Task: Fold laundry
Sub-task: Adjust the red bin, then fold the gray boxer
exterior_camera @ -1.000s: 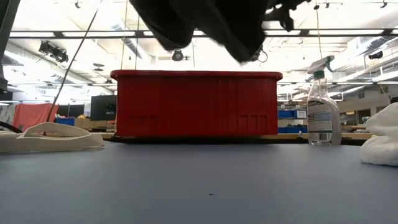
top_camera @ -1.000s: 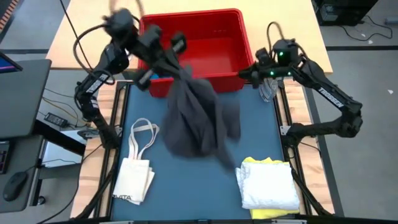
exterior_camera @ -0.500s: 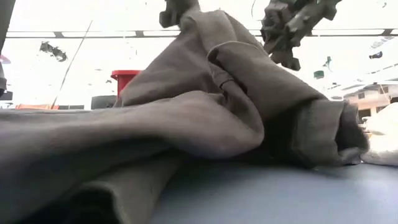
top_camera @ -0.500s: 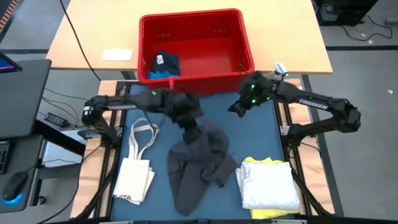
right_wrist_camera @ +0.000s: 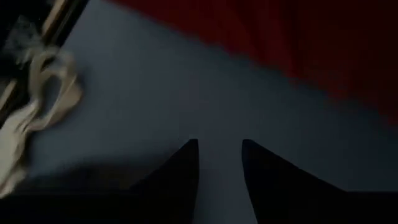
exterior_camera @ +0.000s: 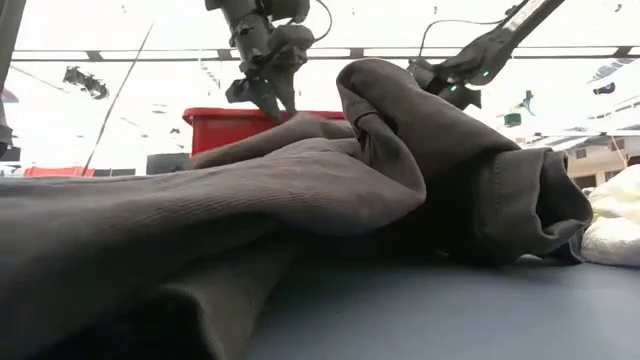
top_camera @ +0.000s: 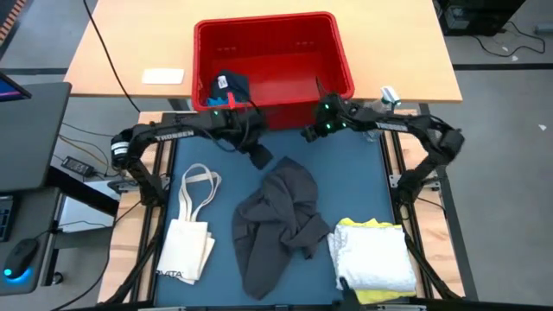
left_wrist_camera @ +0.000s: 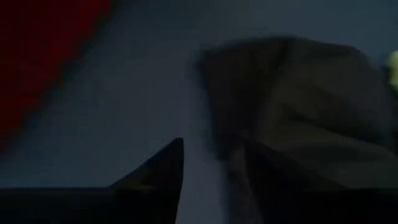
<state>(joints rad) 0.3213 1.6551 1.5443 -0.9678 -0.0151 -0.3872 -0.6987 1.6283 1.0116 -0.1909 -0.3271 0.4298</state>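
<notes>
High view: you see the dark grey garment [top_camera: 278,220] crumpled at the centre of the blue worktop [top_camera: 346,186], lying free of both arms. The left hand [top_camera: 257,156] hovers at its 11 o'clock, just above the top edge of the cloth, holding nothing you can see; its gap can't be read from up here. The right hand [top_camera: 308,134] hangs at the garment's 1 o'clock, near the front wall of the red bin [top_camera: 342,60]. A small dark piece [top_camera: 230,87] lies inside the bin. The white garment [top_camera: 373,257] rests on the yellow one [top_camera: 365,226] at 4 o'clock of the grey heap. The cream tote bag [top_camera: 188,238] lies at its 9 o'clock.

Low view: grey cloth fills the foreground. Both hands hang above it, apart from the fabric.

Left wrist view: blurred. You make out one dark finger [left_wrist_camera: 160,171] over bare worktop, grey cloth beyond; you cannot tell the gap.

Right wrist view: two fingers [right_wrist_camera: 180,168] stand a narrow way apart, with nothing between them.
</notes>
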